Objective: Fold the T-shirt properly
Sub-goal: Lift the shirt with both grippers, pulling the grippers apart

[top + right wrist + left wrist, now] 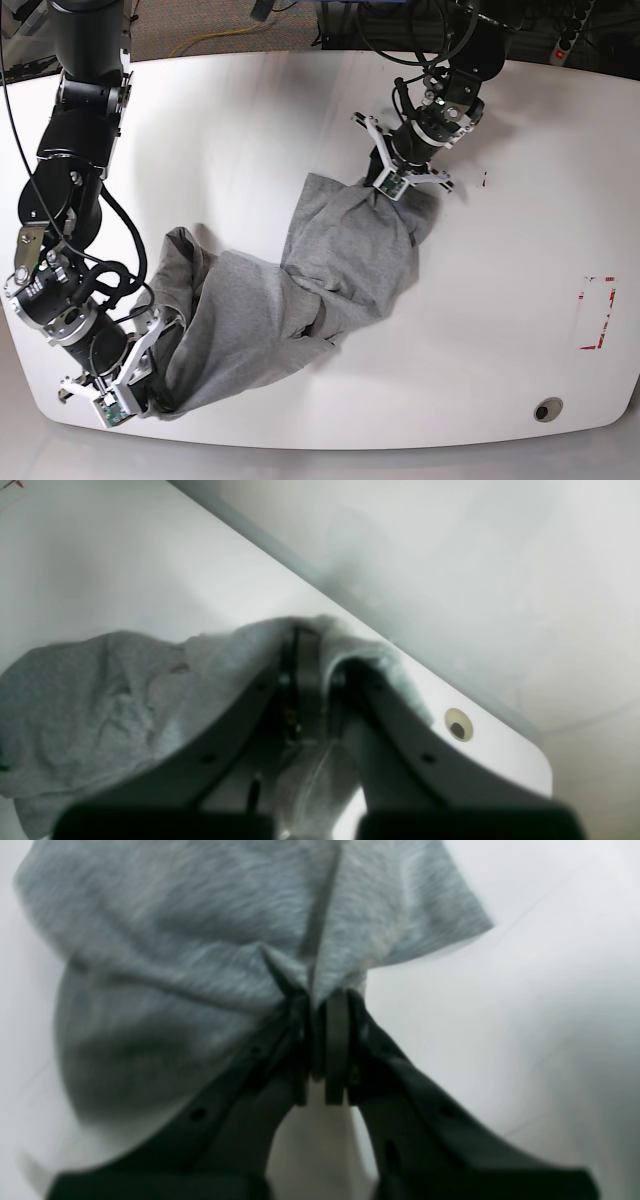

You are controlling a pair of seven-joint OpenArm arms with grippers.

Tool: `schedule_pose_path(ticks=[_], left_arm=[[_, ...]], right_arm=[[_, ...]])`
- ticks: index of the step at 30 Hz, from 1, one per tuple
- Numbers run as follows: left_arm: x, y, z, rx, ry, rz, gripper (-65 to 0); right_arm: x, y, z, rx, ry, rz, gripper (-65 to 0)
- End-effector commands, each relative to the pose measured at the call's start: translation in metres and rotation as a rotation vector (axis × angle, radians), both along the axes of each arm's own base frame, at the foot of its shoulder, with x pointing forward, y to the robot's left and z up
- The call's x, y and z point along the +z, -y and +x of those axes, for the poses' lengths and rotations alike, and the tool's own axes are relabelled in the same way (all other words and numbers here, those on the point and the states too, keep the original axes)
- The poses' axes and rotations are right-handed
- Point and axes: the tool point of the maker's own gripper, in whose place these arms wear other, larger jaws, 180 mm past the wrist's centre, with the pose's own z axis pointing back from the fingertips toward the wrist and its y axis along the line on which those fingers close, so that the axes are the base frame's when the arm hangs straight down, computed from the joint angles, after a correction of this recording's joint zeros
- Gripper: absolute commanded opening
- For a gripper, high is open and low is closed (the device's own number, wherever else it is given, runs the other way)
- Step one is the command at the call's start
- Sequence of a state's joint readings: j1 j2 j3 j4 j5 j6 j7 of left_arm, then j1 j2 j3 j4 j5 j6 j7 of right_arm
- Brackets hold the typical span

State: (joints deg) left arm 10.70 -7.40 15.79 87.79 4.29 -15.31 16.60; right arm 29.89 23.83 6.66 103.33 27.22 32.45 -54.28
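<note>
The light grey T-shirt (290, 290) lies bunched and stretched diagonally across the white table (250, 120), from the near left corner toward the far middle. My left gripper (392, 186) is shut on the shirt's far end. In the left wrist view, the cloth (210, 940) fans out from the pinched fingertips of that gripper (320, 1000). My right gripper (150, 385) is shut on the shirt's near end by the table's front edge. In the right wrist view, grey fabric (100, 700) wraps around the closed fingers of that gripper (305, 635). No lettering shows.
The table's front edge (350, 605) runs just past the right gripper, with a round hole (458, 724) near the corner. The same hole (545, 409) shows at the front right of the base view. Red tape marks (597, 312) sit at the right. Cables lie beyond the far edge.
</note>
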Motion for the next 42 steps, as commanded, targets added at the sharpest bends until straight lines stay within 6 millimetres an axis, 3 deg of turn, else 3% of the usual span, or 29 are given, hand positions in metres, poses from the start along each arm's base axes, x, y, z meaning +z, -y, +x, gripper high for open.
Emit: schedule_pose_path(ticks=[1, 6, 11, 17, 23, 29, 33, 36, 38, 42], left_arm=[[0.02, -0.038, 0.021, 0.094, 0.057, 0.049, -64.7], [0.057, -0.081, 0.059, 0.206, 0.109, 0.102, -64.7], [0.108, -0.089, 0.088, 0.196, 0.21, 0.126, -64.7], [0.177, -0.094, 0.12, 0.193, 0.334, 0.178, -64.7], [0.242, -0.116, 0.14, 0.238, 0.441, 0.244, -64.7], [0.309, -0.159, 0.155, 0.329, 0.532, 0.331, -64.7], [0.345, -0.179, 0.16, 0.367, 0.588, 0.375, -64.7], [0.362, -0.19, 0.16, 0.386, 0.62, 0.406, -64.7], [0.363, -0.193, 0.159, 0.387, 0.621, 0.414, -64.7], [0.349, -0.192, 0.157, 0.371, 0.589, 0.428, -64.7]], right_arm=[[0.041, 0.011, 0.005, -0.021, 0.109, 0.006, -65.0], [0.069, 0.014, 0.009, -0.033, 0.171, -0.003, -65.0], [0.098, 0.027, 0.016, -0.101, 0.242, -0.071, -65.0], [0.139, 0.024, 0.02, -0.126, 0.334, -0.123, -65.0], [0.183, 0.029, 0.016, -0.147, 0.419, -0.132, -65.0], [0.229, 0.041, 0.006, -0.198, 0.484, -0.155, -65.0], [0.248, 0.046, -0.001, -0.216, 0.519, -0.163, -65.0], [0.255, 0.047, -0.003, -0.218, 0.535, -0.162, -65.0], [0.253, 0.048, -0.003, -0.222, 0.532, -0.165, -65.0], [0.226, 0.058, 0.002, -0.236, 0.468, -0.181, -65.0]])
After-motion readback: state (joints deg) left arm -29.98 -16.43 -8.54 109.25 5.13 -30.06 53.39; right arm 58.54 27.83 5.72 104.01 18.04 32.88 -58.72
